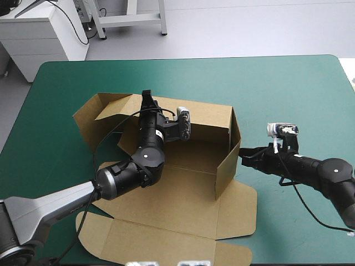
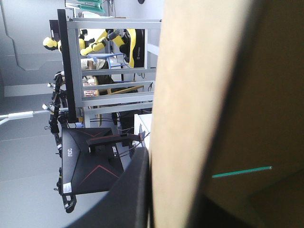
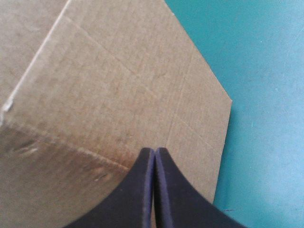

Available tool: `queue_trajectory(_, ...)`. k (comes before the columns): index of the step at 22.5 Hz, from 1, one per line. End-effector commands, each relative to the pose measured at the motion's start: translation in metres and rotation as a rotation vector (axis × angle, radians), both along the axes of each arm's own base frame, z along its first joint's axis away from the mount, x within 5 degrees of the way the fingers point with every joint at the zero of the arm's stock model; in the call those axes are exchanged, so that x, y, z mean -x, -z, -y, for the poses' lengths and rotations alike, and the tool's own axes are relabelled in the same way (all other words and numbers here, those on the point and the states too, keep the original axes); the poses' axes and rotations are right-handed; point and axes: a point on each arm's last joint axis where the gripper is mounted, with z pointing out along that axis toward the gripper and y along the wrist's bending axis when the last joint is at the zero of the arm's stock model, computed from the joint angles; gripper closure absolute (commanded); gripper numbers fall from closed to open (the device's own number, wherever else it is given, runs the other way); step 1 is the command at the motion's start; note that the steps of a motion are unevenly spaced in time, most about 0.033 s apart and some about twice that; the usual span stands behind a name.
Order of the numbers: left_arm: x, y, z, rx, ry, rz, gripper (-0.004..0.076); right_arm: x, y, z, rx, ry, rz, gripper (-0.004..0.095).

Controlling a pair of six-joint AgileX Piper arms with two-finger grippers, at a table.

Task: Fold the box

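The brown box [image 1: 188,166] lies mid-table with its far wall [image 1: 205,119] and right wall [image 1: 227,160] raised. Its lid [image 1: 166,238] is flat toward the near edge, and a side flap [image 1: 239,205] lies flat at the right. My left gripper [image 1: 147,100] reaches over the box floor to the far wall's top edge. In the left wrist view that board [image 2: 190,95] runs between its black fingers [image 2: 135,190], so it is shut on the box. My right gripper [image 1: 242,153] is shut, its tip [image 3: 154,152] against the outer face of the right wall [image 3: 57,190].
The teal-green cover [image 1: 288,88] shows beyond the far wall and to the right of the box. A loose corner flap [image 1: 89,119] sticks up and out at the box's far left. The right arm is above the cover beside the box.
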Motion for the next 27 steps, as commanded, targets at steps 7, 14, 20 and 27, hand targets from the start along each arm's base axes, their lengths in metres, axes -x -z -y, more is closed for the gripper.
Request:
queue_trajectory(7,0.002,-0.026,-0.004,0.053,0.005,0.076,0.0729,0.004,-0.01,-0.035,0.104,-0.112,0.169,0.0924)
queue_trajectory(14,0.003,-0.025,-0.004,0.065,-0.002,0.059,0.073,0.013,-0.004,-0.039,0.205,-0.288,0.182,0.0852)
queue_trajectory(20,0.003,-0.025,-0.004,0.065,-0.002,0.059,0.073,0.008,-0.004,-0.034,0.292,-0.266,0.246,0.0184)
queue_trajectory(27,0.003,-0.025,-0.004,0.065,-0.002,0.059,0.073,0.001,-0.006,-0.03,0.264,-0.152,0.244,0.0122)
